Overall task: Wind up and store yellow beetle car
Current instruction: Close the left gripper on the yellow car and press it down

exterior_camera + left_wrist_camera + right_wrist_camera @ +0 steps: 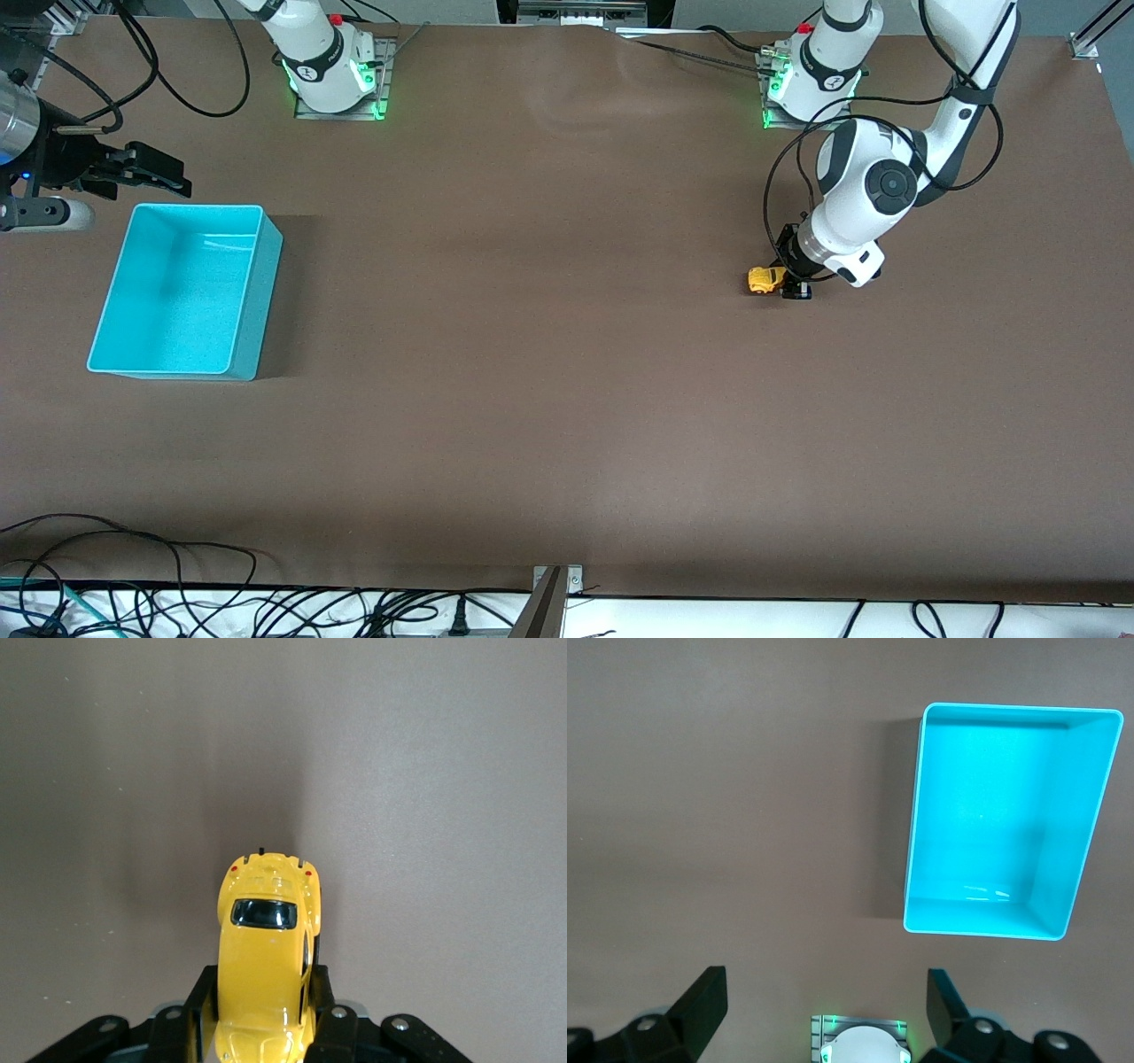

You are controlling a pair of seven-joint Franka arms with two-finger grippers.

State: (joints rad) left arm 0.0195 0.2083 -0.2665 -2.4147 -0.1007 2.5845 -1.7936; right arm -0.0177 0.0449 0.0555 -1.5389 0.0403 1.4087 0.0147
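The yellow beetle car (765, 279) hangs just above the brown table at the left arm's end, and my left gripper (791, 282) is shut on it. In the left wrist view the car (266, 957) shows its roof and dark window, with a black finger (202, 1001) pressed against each side. The teal bin (124, 352) stands empty at the right arm's end. My right gripper (177, 174) waits in the air beside the bin's edge nearest the robot bases, and it is open with nothing between its fingers (704, 1001).
The two arm bases (332, 75) with green lights stand along the table's edge at the top of the front view. Cables (177, 594) lie along the edge nearest the front camera. Bare brown table (532, 310) spreads between the car and the bin (930, 815).
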